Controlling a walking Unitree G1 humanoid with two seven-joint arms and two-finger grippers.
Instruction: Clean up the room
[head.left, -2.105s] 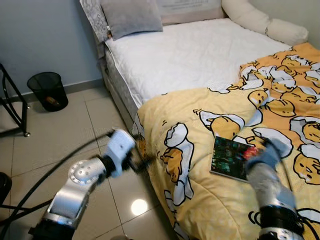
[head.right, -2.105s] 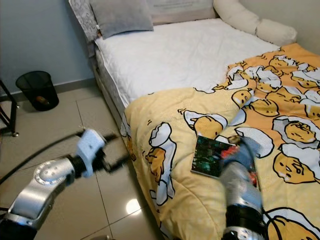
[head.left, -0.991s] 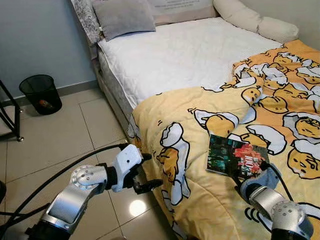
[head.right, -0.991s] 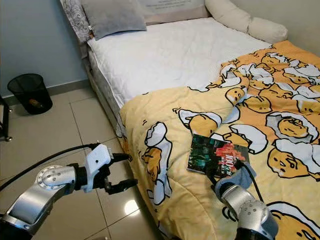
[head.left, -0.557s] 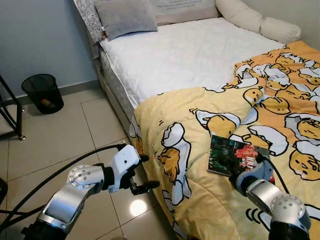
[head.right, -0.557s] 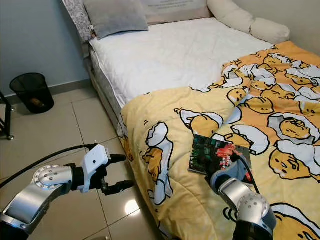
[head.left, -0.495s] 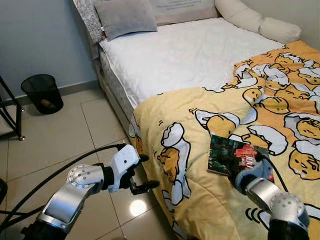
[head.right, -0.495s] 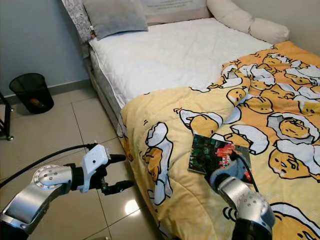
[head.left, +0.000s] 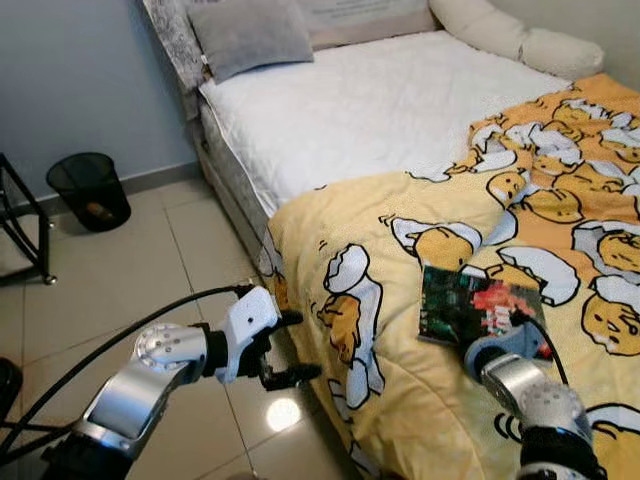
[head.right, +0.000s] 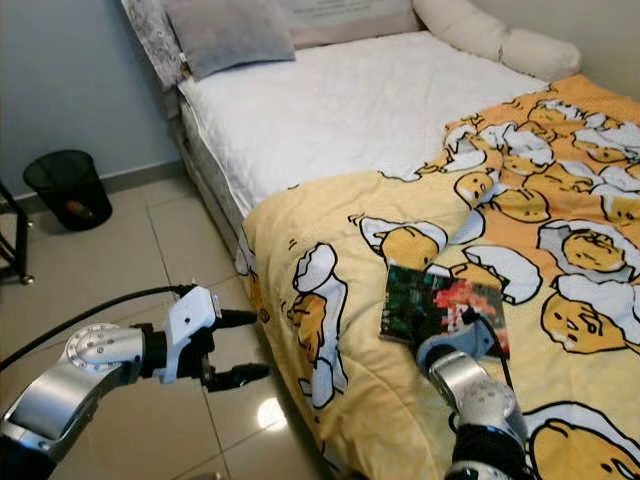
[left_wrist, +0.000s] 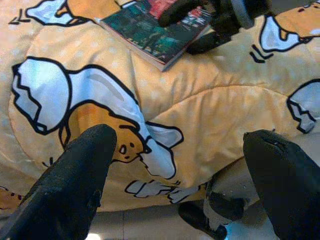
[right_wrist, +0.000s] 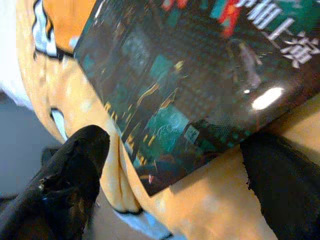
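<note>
Just right gripper (right_wrist: 170, 165) astride book (right_wrist: 200, 80) edge

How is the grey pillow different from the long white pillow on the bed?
The grey pillow is flat and squarish; the long white pillow is a plump roll. The grey pillow sits at the bed's head corner nearest the black bin; the white pillow runs along the far side by the wall. Both lie on the white mattress, clear of the yellow blanket.

the right gripper (head.right: 462, 322) has drawn back to the book's (head.right: 440, 305) near edge, jaws spread; left gripper (head.right: 237, 347) dropped slightly.
</note>
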